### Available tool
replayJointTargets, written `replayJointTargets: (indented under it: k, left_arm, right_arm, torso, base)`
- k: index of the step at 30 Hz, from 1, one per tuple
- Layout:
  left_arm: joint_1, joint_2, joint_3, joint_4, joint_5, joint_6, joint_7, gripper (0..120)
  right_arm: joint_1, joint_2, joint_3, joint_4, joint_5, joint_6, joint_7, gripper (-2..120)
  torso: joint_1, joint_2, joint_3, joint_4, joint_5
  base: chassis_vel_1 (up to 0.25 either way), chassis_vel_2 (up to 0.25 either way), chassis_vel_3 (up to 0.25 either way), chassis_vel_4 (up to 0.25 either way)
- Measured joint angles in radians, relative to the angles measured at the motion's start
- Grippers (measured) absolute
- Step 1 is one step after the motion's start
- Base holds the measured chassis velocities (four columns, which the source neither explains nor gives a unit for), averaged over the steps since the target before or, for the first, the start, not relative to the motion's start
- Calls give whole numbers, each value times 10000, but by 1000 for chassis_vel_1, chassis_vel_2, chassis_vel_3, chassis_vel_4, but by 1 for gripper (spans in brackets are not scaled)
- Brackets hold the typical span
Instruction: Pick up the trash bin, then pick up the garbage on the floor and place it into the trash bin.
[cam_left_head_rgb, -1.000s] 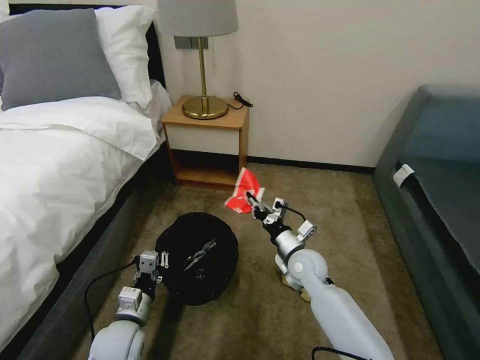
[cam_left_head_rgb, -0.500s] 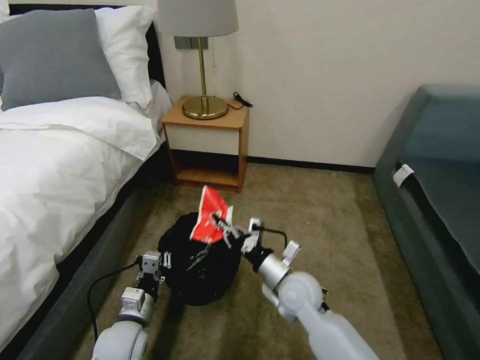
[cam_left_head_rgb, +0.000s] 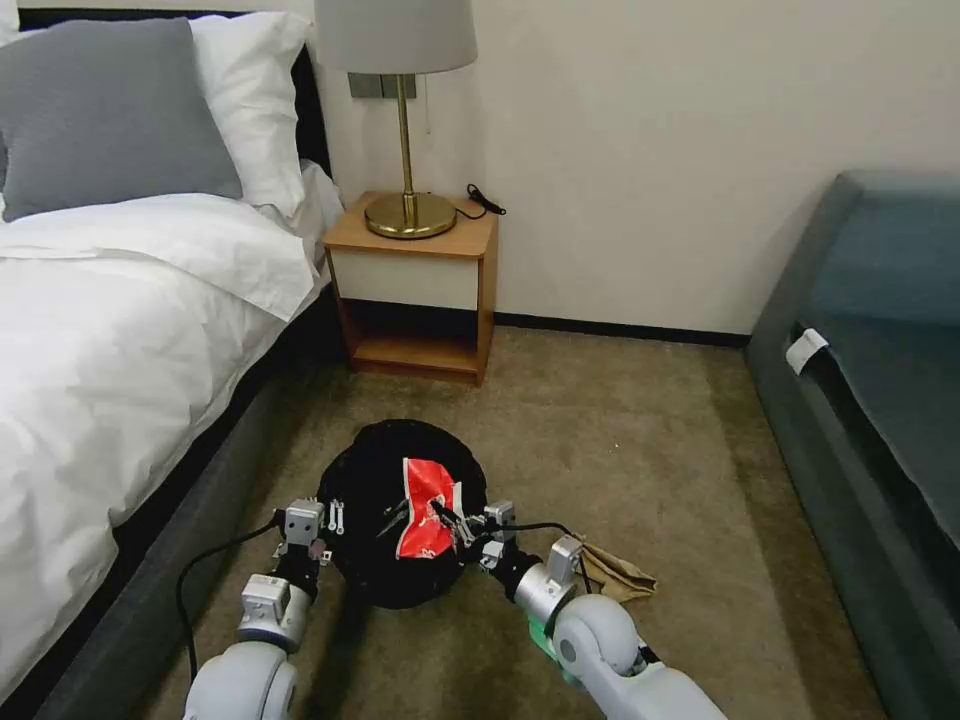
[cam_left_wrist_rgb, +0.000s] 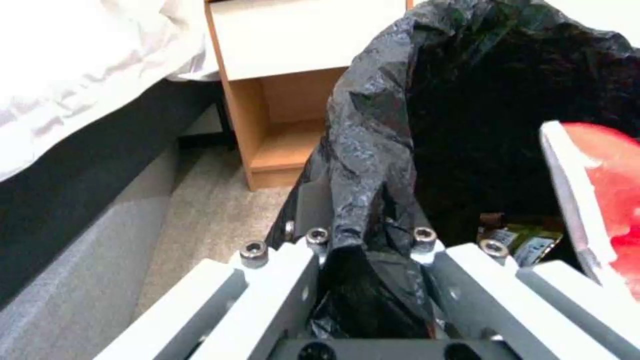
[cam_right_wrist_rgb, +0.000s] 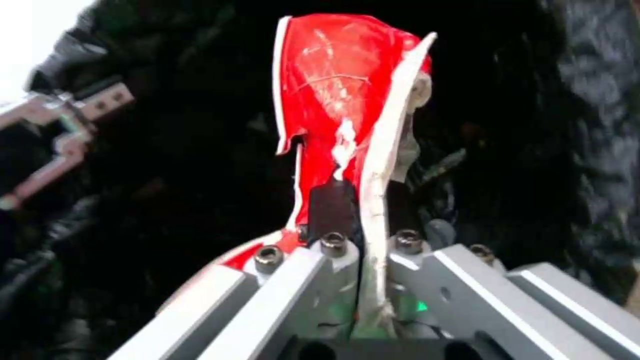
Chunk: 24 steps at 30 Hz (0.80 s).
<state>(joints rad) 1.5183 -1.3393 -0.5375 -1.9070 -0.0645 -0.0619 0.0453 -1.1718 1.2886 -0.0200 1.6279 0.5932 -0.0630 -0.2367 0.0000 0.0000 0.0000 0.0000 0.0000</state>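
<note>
Nearest the robot, at about seven o'clock in the head view, the left gripper (cam_left_head_rgb: 322, 520) is clamped on the rim and black liner of the trash bin (cam_left_head_rgb: 370, 470), holding it off the carpet. At five o'clock the right gripper (cam_left_head_rgb: 448, 520) pinches the red-white packet (cam_left_head_rgb: 428, 505) over the bin's open mouth, its jaws narrow on the packet's lower edge. The tan paper (cam_left_head_rgb: 612, 572) lies on the carpet at four o'clock, just beside the right arm. Farther off, at twelve o'clock, stands the nightstand (cam_left_head_rgb: 415, 290). The light packet may cling to the fingers on release, or drift and catch on the rim, falling outside; the liner could slip from the left grasp.
</note>
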Motion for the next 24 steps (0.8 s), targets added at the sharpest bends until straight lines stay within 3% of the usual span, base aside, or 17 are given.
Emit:
replayJointTargets:
  k: [15, 17, 24]
  left_arm:
    - [-25, -56, 88, 84, 64, 45, 71, 4]
    - [-24, -54, 89, 84, 65, 44, 75, 4]
    - [-54, -63, 130, 189, 97, 35, 83, 4]
  right_arm:
    - [17, 27, 142, -235, -157, 178, 294, 58]
    - [9, 26, 145, -235, -163, 189, 283, 60]
    - [-72, 46, 402, 407, 66, 393, 268, 93]
  torso:
    - [0, 0, 0, 0, 0]
    - [0, 0, 0, 0, 0]
    - [0, 0, 0, 0, -1]
  base:
    - [0, 0, 0, 0]
    - [0, 0, 0, 0]
    - [0, 0, 0, 0]
